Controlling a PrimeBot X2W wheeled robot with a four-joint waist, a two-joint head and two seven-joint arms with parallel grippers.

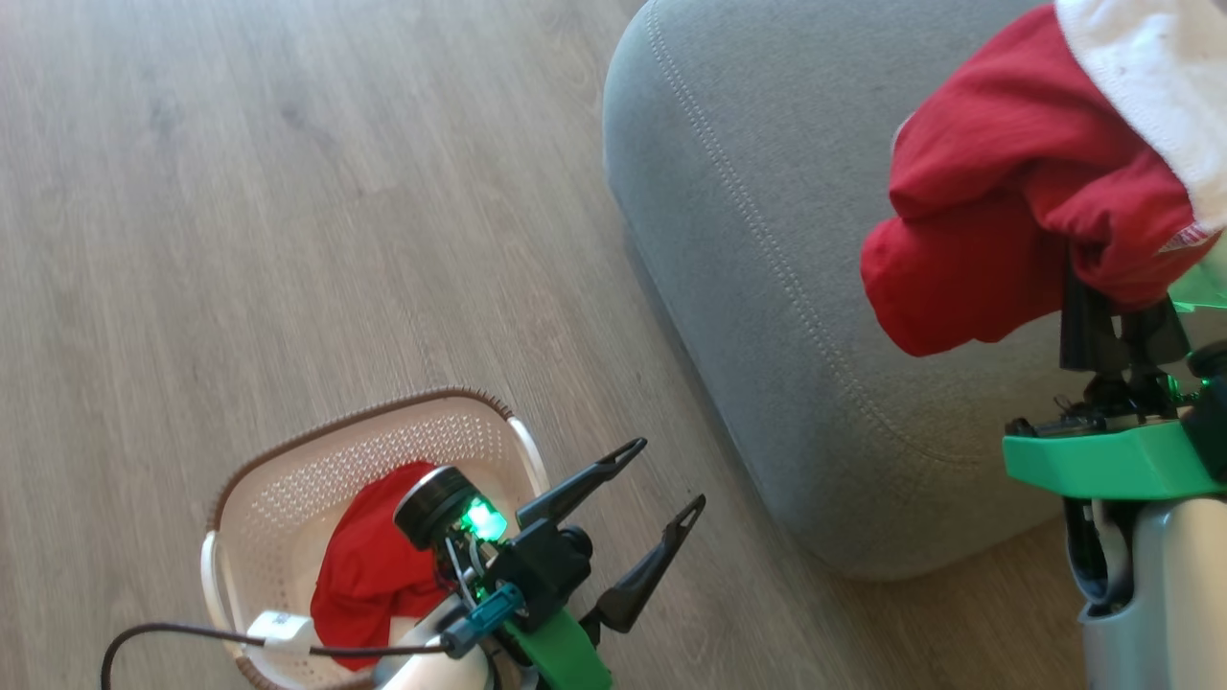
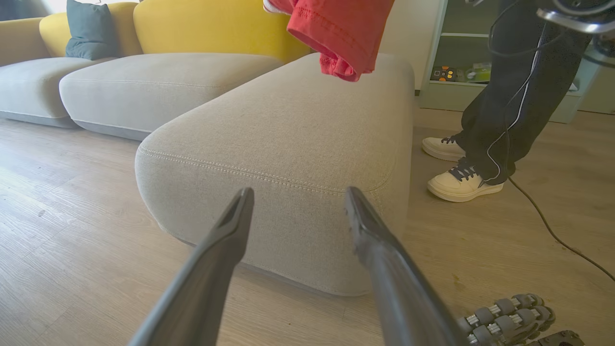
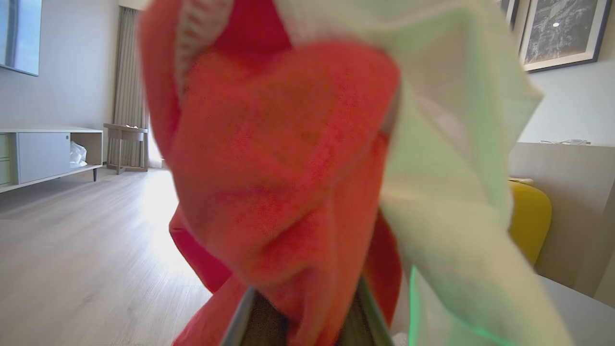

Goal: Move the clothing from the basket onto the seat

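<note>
Clothing piece in red and white (image 1: 1007, 211) is hanging bunched from the right gripper (image 1: 1117, 326), fingers pinching it, above the seat (image 1: 767, 240), not yet touching down. A second red piece (image 1: 369, 575) is lying crumpled in the basket (image 1: 316, 460). Left gripper (image 1: 668, 471) is hovering spread, holding nothing. Judging: under halfway, nothing delivered yet

The clothing (image 1: 997, 192) is soft cloth, the basket (image 1: 312, 484) perforated plastic, the seat (image 1: 767, 240) matt stitched fabric.
</note>
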